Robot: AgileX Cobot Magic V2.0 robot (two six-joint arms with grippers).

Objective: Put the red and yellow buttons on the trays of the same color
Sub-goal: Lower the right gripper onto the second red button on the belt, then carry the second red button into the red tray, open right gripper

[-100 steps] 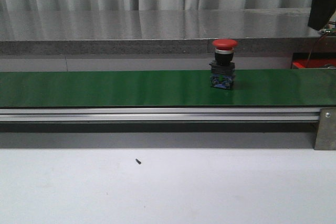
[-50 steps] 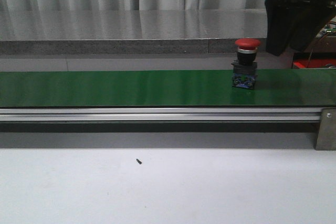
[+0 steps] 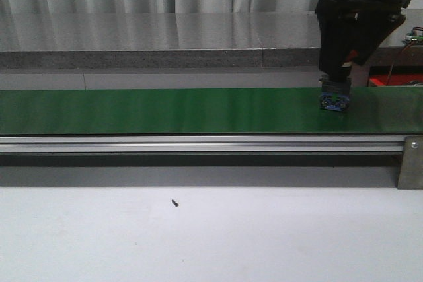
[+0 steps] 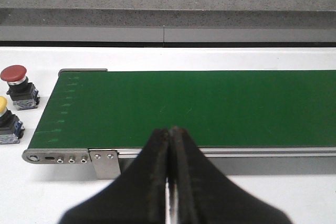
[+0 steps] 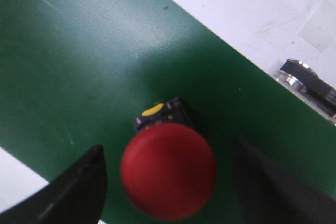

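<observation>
**A:** Where is the red button sitting relative to the right gripper (image 5: 168, 182)?

**B:** Directly between its two fingers (image 5: 73, 192). In the right wrist view the red mushroom-head push button (image 5: 168, 169) stands upright on the green conveyor belt (image 5: 79, 66), with one dark finger to each side of the cap and a clear strip of belt showing on both sides. So the jaws are spread wide around it and neither finger touches it.

**A:** And from the front?

**B:** The right gripper (image 3: 338, 74) is down over the button, covering the cap; only the black body and the blue contact block (image 3: 334, 102) stick out beneath it, resting on the belt (image 3: 165, 110) near the belt's right end.

**A:** What about the left gripper (image 4: 170, 135)?

**B:** Its fingers are pressed together, tip against tip, with nothing between them. It hangs above the near aluminium rail (image 4: 210, 153) of the conveyor, the belt lying just beyond the fingertips.

**A:** Anything else near it?

**B:** Off the end of the belt, well apart from the closed fingers, a second red push button (image 4: 18, 85) stands on the white table (image 4: 31, 192), and a yellow push button (image 4: 6, 121) stands just beside it, partly cut off by the picture edge.
</observation>
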